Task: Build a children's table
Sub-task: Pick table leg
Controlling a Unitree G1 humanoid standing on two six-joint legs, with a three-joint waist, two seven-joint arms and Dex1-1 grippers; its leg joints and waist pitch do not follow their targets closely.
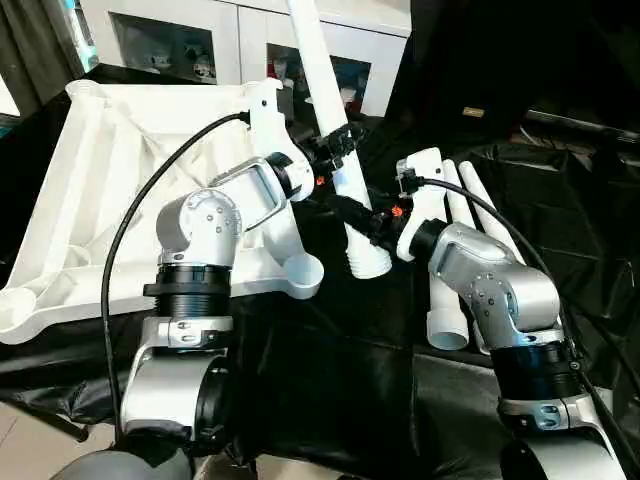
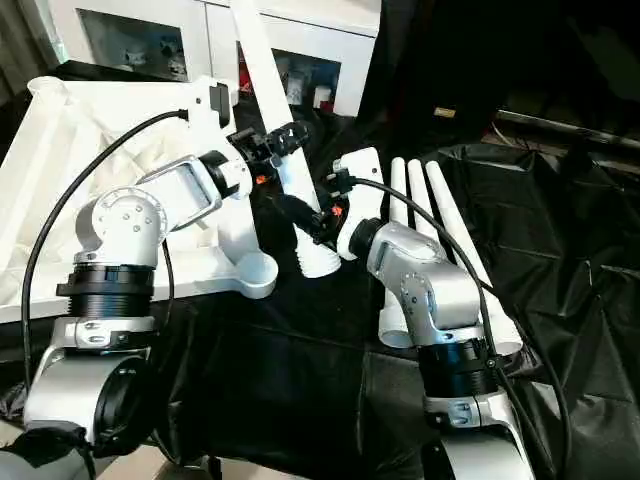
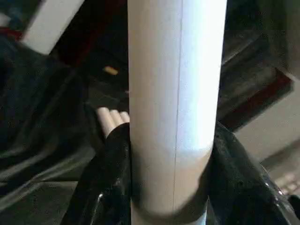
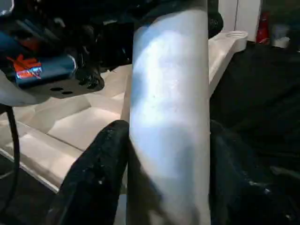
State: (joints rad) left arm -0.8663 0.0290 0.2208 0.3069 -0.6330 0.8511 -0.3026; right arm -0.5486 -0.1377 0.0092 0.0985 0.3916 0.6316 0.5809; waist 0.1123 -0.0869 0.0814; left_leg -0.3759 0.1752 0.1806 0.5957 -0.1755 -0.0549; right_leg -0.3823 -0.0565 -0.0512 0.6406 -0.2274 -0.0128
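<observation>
We count four white tube legs in all: one held tube leg standing steeply tilted between our arms, and three spare legs lying side by side on the black-draped surface to our right. There is one table top, lying with its ribbed underside up on the left of the surface, and one of its round corner sockets sits just beside the ribbed lower end of the held leg, apart from it.

Our left end effector is closed around the held leg partway up; in the left wrist view its black fingers press against both sides of the tube. Our right end effector clamps the same leg lower down, near the ribbed end, with fingers tight on either side in the right wrist view.

Behind the surface stands one white cabinet with glass doors. A small orange mark on the left arm's hardware shows in the right wrist view, but we cannot read it.
</observation>
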